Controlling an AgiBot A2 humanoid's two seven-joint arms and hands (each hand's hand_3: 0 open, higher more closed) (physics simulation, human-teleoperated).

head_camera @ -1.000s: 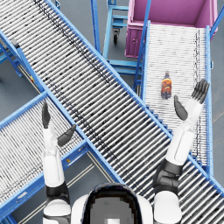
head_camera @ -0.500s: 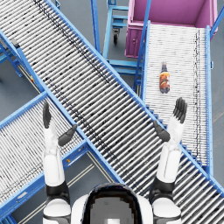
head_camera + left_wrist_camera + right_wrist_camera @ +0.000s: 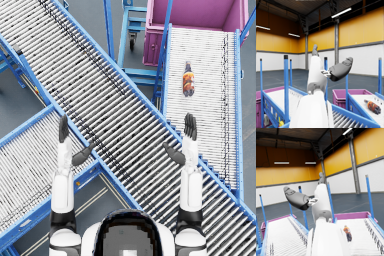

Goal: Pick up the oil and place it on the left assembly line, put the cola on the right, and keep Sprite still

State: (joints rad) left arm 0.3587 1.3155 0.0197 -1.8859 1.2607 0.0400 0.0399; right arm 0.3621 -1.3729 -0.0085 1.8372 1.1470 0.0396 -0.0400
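A: Where does the task's thing lie?

B: One dark bottle (image 3: 188, 80) with an orange band, probably the cola, lies on its side on the right roller line (image 3: 215, 115). It is between the right hand (image 3: 184, 145) and the magenta bin (image 3: 200, 15) at that line's far end. No view shows any oil or Sprite.

A: And the hands?

B: Both are raised and hold nothing. The left hand (image 3: 67, 147) hangs over the edge of the left roller line (image 3: 25, 170). The fingers (image 3: 190, 126) of each are together, with the thumbs out to the side.

A: What could go wrong?

B: Three things, I judge. The bottle lies on rollers, so it may roll or drift, and a late reach would miss it. The right hand sits just beside the blue rail (image 3: 165, 75) that divides the lines, so a careless reach could strike it. And if the bottle is in fact the oil, it lies on the wrong side, and the band alone does not settle that.

A: What is the count?

B: One bottle, two hands and three roller lines, counting the middle roller line (image 3: 100, 100). The head view shows one magenta bin, while the wrist views show two.
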